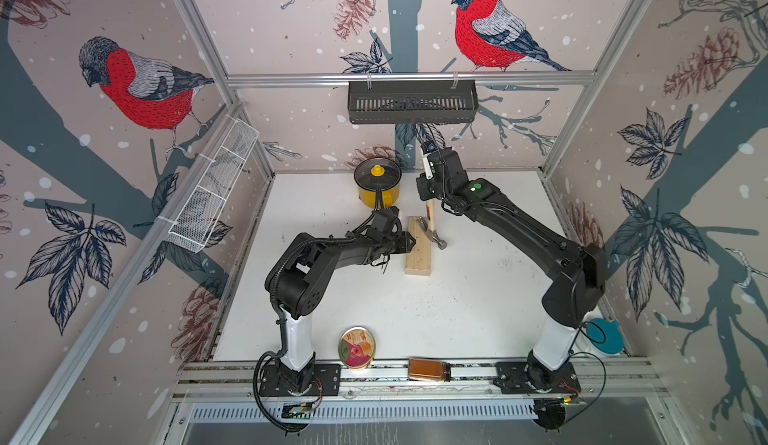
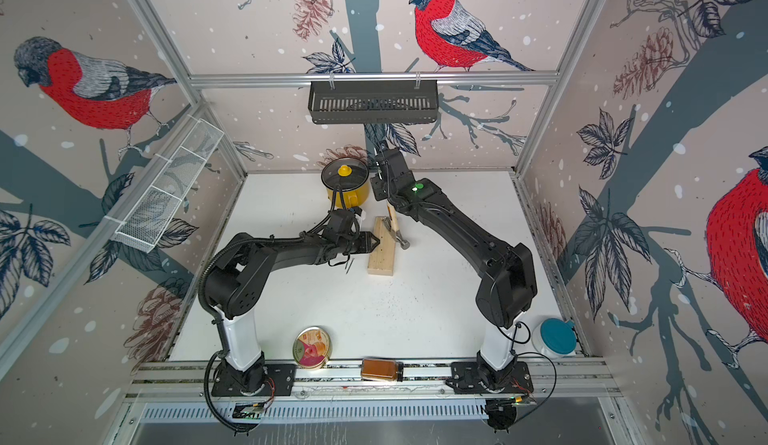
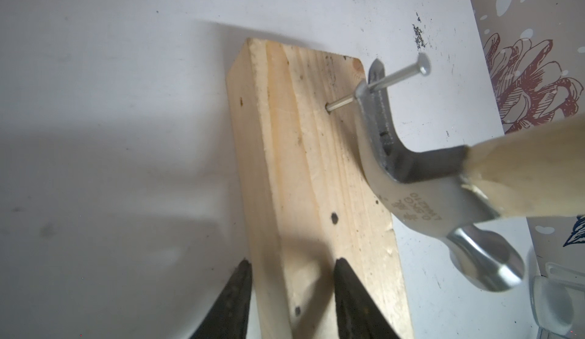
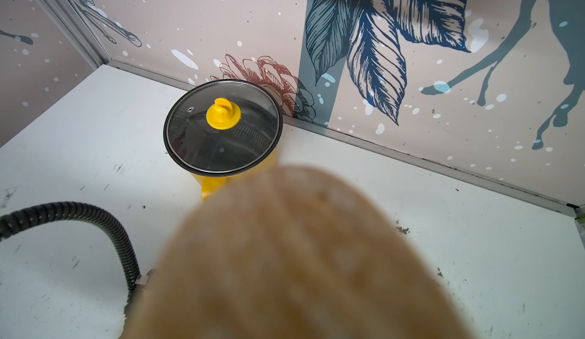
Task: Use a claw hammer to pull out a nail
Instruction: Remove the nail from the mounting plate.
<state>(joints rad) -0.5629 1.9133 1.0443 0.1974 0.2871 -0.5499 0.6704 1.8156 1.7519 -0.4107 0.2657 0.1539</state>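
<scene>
The pulling step is under way; the nail (image 3: 392,81) sits in the fork of the claw hammer (image 3: 411,176), and only its tip is in the wooden block (image 3: 300,195); the hammer head rests on the block's edge, mid surface (image 1: 478,297). The right tool (image 1: 426,187) is closed tight on the handle's top end. The left tool (image 3: 291,263) is half open, one finger on the block's top, one beside its edge; it seems to press the block down, not pinch it. Next, I think, the handle must tip more, or the claw slide up under the nail's head, while the block stays pinned.
</scene>
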